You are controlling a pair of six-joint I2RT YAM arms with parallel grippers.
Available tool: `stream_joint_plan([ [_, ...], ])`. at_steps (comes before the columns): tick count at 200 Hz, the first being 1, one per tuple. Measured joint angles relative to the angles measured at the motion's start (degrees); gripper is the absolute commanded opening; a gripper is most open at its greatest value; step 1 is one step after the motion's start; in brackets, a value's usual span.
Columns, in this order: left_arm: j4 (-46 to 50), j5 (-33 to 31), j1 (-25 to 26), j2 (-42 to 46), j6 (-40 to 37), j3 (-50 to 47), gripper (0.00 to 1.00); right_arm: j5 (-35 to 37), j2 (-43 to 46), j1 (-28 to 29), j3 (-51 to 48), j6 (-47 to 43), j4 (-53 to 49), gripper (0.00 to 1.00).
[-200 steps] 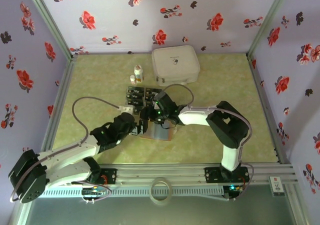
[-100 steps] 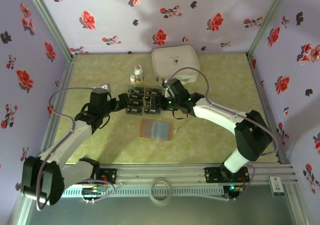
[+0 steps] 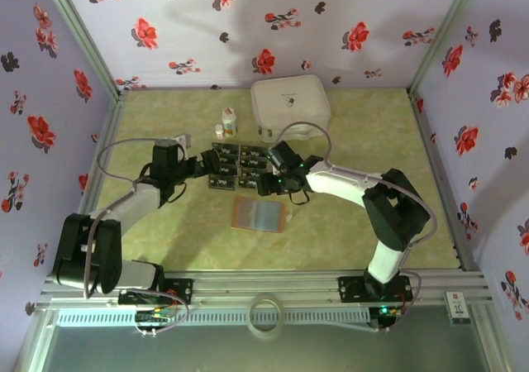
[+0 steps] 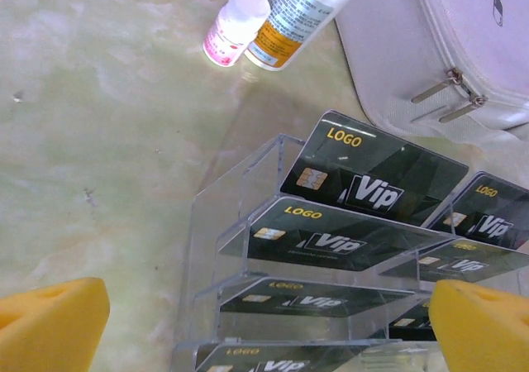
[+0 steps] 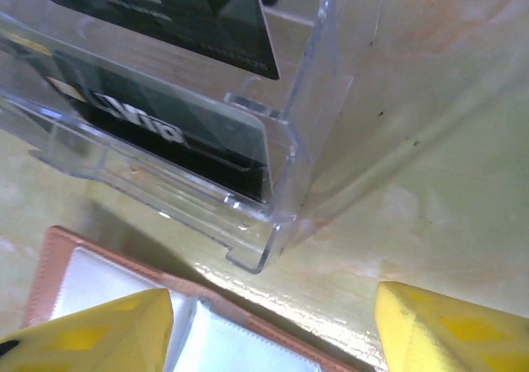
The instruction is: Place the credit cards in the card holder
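Mid-worktop, a bit toward the back, stands a clear tiered rack w/ the credit cards propped in its steps: black, "VIP" in pale print and a yellow "LOGO". The left wrist view shows the cards leaning in rows behind the rack's clear walls. The card holder lies open and flat just in front of the rack, toward the near edge, reddish-brown border w/ grey pockets facing up; no card on it that I can see. The left gripper sits at the rack's left end, pincer spread wide, nothing held; in its own cam the gripper has its yellow fingertips at the two bottom corners w/ the rack's lower steps between them, and I can't tell whether they touch it. The right gripper is at the rack's front right corner, between rack and card holder, pincer parted and empty; from its wrist the gripper hangs over the card holder's far edge and bare worktop beside it. Toward the back edge sits a white zip case, w/ two small bottles just left of it, one taller than the other.
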State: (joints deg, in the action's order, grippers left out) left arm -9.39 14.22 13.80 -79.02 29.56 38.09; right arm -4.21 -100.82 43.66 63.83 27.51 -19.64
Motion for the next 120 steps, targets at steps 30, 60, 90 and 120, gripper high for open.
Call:
stream_joint_plan([
  [30,-2.89,1.77,0.00,-4.15,-0.22,0.00,1.00,0.46,-1.75,0.00,0.87,-0.57,0.02,0.66],
  [60,-5.57,3.41,0.00,-7.45,-0.20,0.00,1.00,1.36,-2.51,-0.02,1.60,-0.57,0.31,0.66],
  [90,-7.65,4.52,0.70,-10.45,-0.15,0.02,1.00,2.32,-3.41,-0.57,1.60,-0.57,0.48,0.66],
  [120,-10.08,5.09,2.69,-12.57,0.28,0.55,1.00,3.15,-3.69,-1.84,1.57,-0.52,1.11,0.66],
])
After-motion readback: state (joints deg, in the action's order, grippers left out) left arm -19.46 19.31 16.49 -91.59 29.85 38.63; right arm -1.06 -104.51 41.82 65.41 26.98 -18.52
